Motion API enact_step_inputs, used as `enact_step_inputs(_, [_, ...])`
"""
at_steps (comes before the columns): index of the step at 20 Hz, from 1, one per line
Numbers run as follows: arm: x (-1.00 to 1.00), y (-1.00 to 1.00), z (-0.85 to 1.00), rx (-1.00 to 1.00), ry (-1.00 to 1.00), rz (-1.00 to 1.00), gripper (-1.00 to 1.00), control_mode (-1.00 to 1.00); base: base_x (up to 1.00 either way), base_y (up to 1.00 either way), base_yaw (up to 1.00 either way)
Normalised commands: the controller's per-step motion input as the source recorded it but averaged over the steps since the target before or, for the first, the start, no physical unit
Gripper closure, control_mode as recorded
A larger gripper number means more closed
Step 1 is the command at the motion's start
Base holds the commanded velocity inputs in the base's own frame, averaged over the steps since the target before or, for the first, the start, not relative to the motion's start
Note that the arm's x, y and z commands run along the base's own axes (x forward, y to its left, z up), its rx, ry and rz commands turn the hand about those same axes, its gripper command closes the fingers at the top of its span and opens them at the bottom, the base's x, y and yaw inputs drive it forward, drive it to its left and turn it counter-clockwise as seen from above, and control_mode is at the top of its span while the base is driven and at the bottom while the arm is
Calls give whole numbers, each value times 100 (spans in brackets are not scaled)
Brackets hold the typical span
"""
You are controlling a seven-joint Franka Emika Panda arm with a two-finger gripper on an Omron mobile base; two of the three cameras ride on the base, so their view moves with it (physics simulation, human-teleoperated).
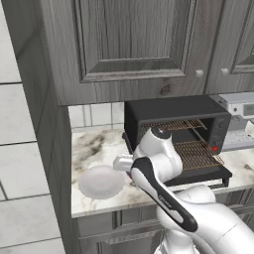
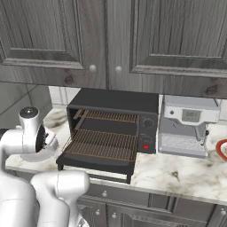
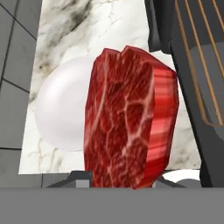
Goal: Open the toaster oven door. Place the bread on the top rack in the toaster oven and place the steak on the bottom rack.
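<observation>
the left base view looks forward and down from behind the arm's left, the right base view from its right; both share the open toaster oven (image 1: 176, 136) on the marble counter (image 1: 96, 146). the hand view sits very near the steak (image 3: 129, 118), facing down over a white plate (image 3: 61, 109).
</observation>
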Motion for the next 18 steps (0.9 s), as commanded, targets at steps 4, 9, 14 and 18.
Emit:
enact_step_inputs(4, [0, -35, 37, -5, -3, 4, 100, -100, 0, 0, 0])
enact_step_inputs(9, [0, -38, 35, -8, 0, 1, 100, -100, 0, 0, 0])
enact_step_inputs(14, [0, -45, 28, -4, 0, 1, 100, -100, 0, 0, 0])
enact_step_inputs(18, [0, -54, 16, 0, 0, 3, 100, -100, 0, 0, 0])
